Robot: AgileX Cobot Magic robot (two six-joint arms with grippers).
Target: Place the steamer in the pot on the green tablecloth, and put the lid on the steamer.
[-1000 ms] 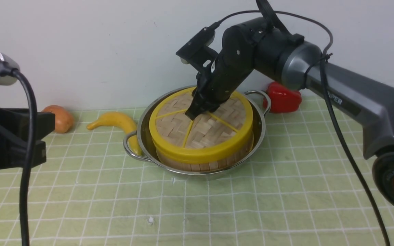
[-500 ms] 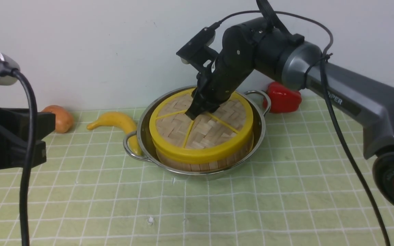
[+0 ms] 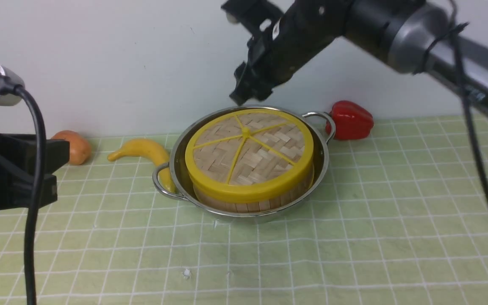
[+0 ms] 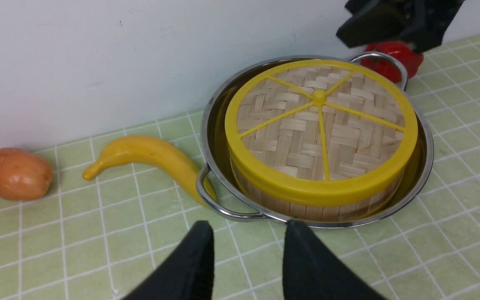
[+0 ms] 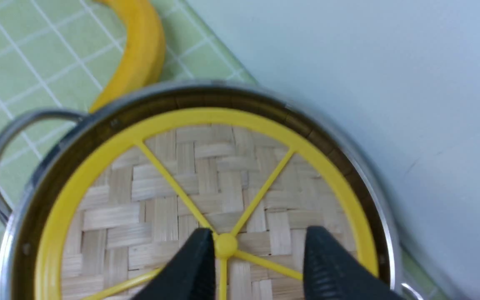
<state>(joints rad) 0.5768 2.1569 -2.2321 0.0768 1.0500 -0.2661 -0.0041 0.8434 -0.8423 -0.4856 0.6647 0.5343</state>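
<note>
Above the bamboo lid (image 3: 250,148), seated on the steamer (image 3: 254,203), the right gripper (image 5: 261,237) is seen spread and empty. Only upward withdrawal seems needed.

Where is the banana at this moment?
In the front view, the banana lies on the robot's left, between the orange-brown vegetable and the pot.

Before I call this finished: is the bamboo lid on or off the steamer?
On. The lid sits level over the steamer, whose wood-strip side shows below the lid's yellow rim.
</note>
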